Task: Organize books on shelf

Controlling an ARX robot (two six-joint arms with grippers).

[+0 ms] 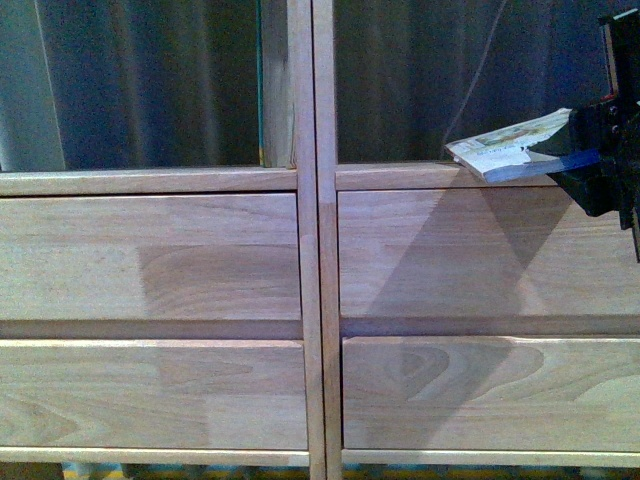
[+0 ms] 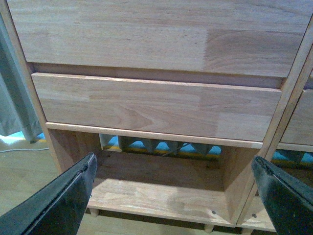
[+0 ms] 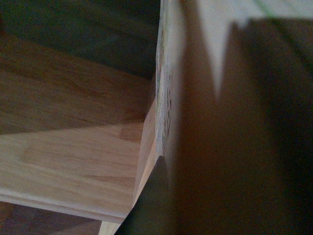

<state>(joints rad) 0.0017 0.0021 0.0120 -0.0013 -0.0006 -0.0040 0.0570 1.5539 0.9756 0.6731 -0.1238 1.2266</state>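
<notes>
The right claw is shut on one end of the book. The book is thin and lies almost flat. Its free end sticks out toward the open space in the right half of the shelf. That end hangs just at the height of the wooden ledge under the space. I cannot tell if it touches the ledge.

Here is what could go wrong. The book looks soft, and it is held at one end only. If the free end sags, it could bump the front of the ledge and not go in. Then the pages could bend or fold. A hard push could also make the book slip out of the claw and fall to the floor.

The left claw is wide open and holds nothing. It is low down, facing the bottom drawer, well apart from the book, so it cannot catch it.
</notes>
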